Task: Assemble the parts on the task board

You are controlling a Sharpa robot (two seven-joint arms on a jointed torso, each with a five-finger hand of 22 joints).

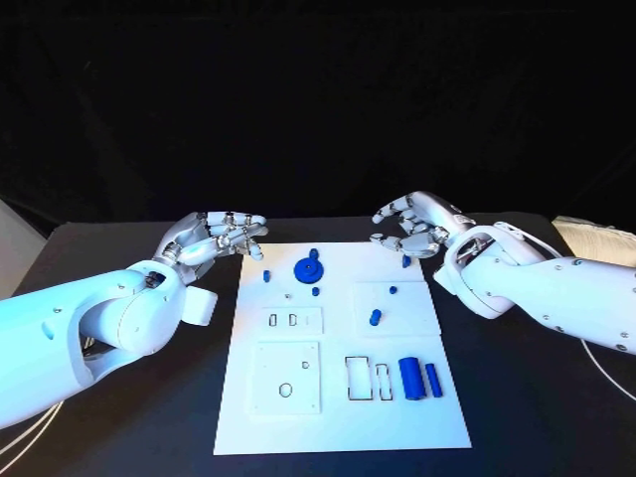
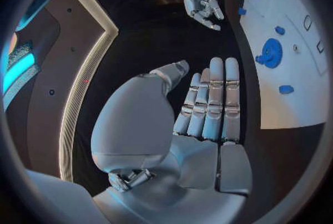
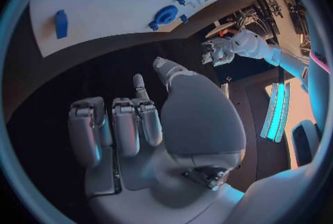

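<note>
Flat white rectangular task board (image 1: pixel 340 397) mid black tabletop (image 1: pixel 146 437), approx. half done: blue gear (image 1: pixel 308 269) seated, blue cylinders (image 1: pixel 409 378) loose beside slots; left hand (image 1: pixel 218 237) & right hand (image 1: pixel 415 227) empty, fingers apart, at board's far corners.

A black table (image 1: pixel 146 417), with white cables (image 1: pixel 626 383) on it.

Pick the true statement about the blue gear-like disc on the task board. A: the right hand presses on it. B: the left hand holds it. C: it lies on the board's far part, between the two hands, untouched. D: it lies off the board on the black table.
C: the blue disc lies on the task board, with the left hand and right hand both empty beside the board's far corners.
</note>
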